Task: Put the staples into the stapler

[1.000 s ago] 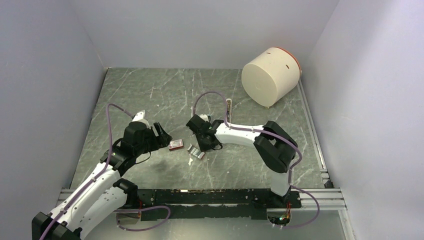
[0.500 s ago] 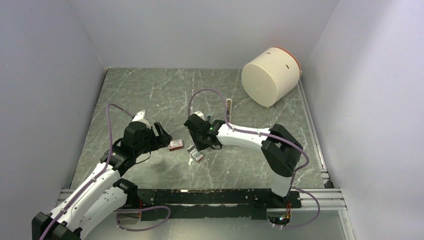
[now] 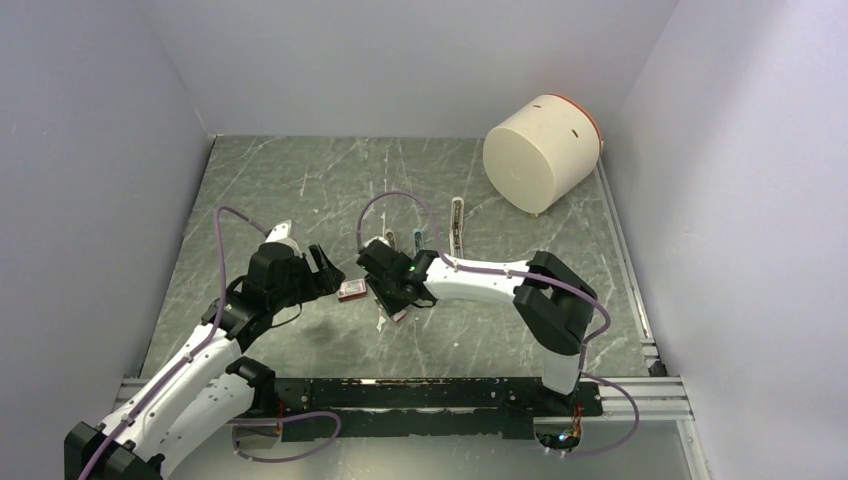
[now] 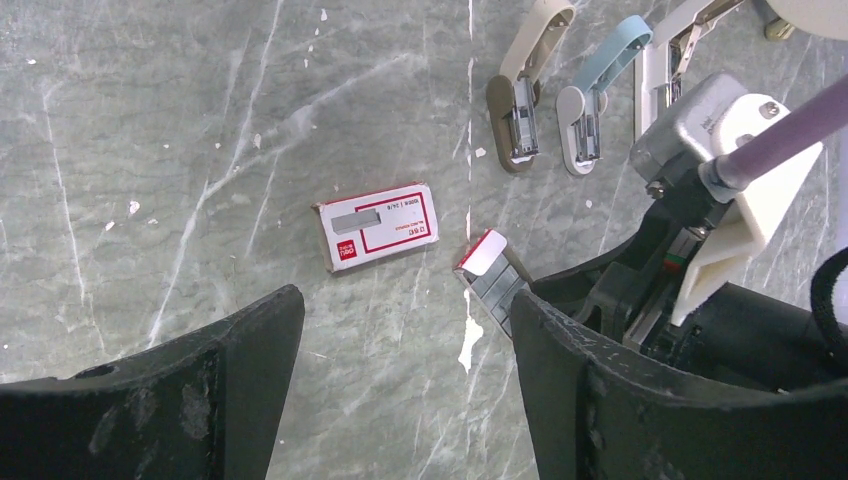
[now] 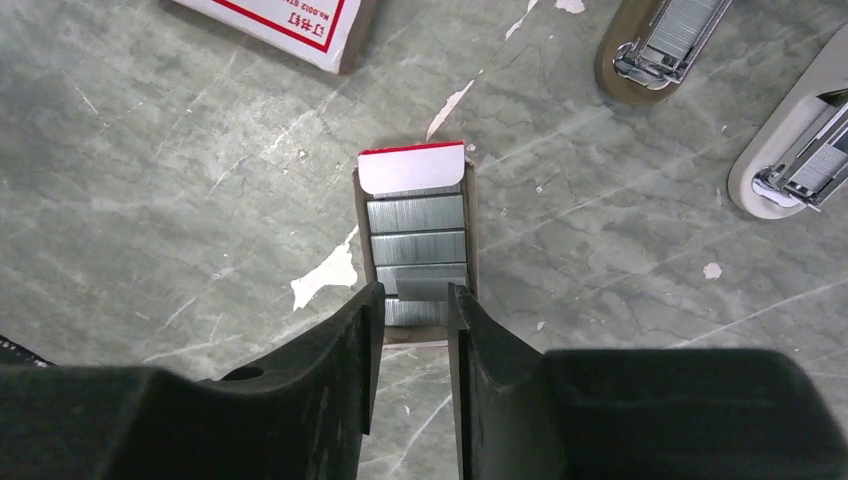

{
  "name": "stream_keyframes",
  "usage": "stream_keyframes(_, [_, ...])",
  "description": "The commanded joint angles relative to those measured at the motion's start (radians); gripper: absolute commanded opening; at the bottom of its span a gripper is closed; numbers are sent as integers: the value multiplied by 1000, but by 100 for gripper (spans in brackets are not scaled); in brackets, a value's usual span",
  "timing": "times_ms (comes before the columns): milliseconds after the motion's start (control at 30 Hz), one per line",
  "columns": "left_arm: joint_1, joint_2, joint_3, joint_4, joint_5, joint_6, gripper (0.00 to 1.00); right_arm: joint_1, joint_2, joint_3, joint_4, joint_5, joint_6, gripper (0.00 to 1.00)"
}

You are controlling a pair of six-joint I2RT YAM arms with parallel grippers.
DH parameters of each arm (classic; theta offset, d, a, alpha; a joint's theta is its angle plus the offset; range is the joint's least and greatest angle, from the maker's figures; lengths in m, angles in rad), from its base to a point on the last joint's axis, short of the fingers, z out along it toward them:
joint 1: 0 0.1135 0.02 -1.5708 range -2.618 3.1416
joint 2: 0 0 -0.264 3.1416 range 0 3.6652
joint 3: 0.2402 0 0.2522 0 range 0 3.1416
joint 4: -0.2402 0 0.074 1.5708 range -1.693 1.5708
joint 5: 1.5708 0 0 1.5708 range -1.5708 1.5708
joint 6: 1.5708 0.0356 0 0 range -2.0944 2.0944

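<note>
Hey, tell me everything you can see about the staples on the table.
The staples are a small block of silvery-grey metal strips, side by side in a shallow brownish tray with a white, red-edged flap at one end. It lies flat on the marble table, near the red-and-white box but apart from it. The right pincer straddles its other end; whether it grips a strip is unclear.

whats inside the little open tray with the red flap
Flat rows of grey staples fill the tray. The right hand covers the near end, so whether more strips lie there, or whether it grips one, cannot be seen.
</note>
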Motion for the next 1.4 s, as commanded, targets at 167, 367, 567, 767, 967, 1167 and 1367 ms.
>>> stream_keyframes(167, [4,-5,9,12,-15,17,81,8,42,25,9,17,-3,38])
stream_keyframes(367, [4,-16,8,9,-23,18,82,11,64,37,-6,43,0,42])
stream_keyframes(567, [4,-11,6,9,-22,19,82,14,68,42,-14,67,7,44])
stream_keyframes(767, [3,-12,5,11,-22,19,82,17,69,47,-23,82,10,44])
stream_keyframes(967, [4,-11,3,11,-21,20,82,16,65,30,-13,44,-5,44])
stream_keyframes(1167, [3,-11,3,11,-21,20,82,17,75,19,7,8,-14,44])
stream_keyframes(1367, [3,-12,5,7,-24,21,82,17,91,40,-11,33,-13,43])
